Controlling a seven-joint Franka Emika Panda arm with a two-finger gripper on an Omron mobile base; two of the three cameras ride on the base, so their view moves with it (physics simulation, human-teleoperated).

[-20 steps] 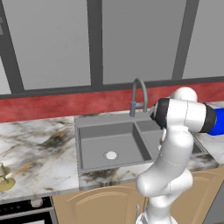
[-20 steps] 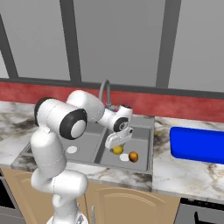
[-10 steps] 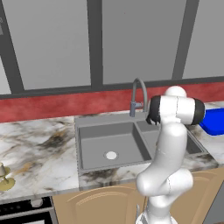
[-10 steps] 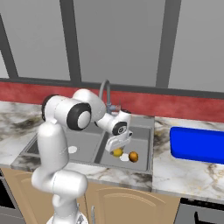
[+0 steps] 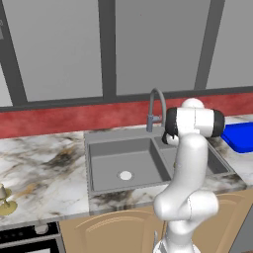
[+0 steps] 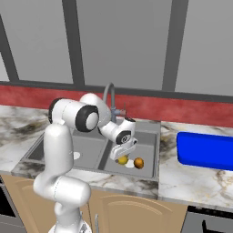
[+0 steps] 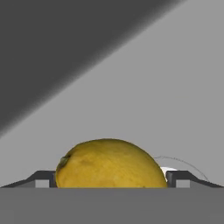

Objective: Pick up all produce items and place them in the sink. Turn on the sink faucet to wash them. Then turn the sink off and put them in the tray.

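Note:
Two produce items are in the sink's [image 6: 152, 150] right basin: an oval yellow fruit [image 6: 122, 159] and a round orange fruit [image 6: 139, 163] just right of it. My gripper [image 6: 121, 154] reaches down into that basin and is closed around the yellow fruit. In the hand view the yellow fruit [image 7: 109, 164] sits between my two fingertips [image 7: 42, 179], with the pale drain edge behind it. The grey gooseneck sink faucet [image 6: 109, 93] rises behind the basins. The blue tray [image 6: 207, 150] lies on the counter to the right of the sink.
My own arm hides the right basin in the left base view, where the left basin [image 5: 123, 163], the faucet [image 5: 155, 106] and the tray [image 5: 239, 136] show. A pale cup on an olive dish [image 5: 4, 202] stands on the marble counter far left.
The hand has dropped lower into the right basin, carrying the yellow fruit down with it. The jaws have stayed closed on the yellow fruit and the orange fruit lies where it was.

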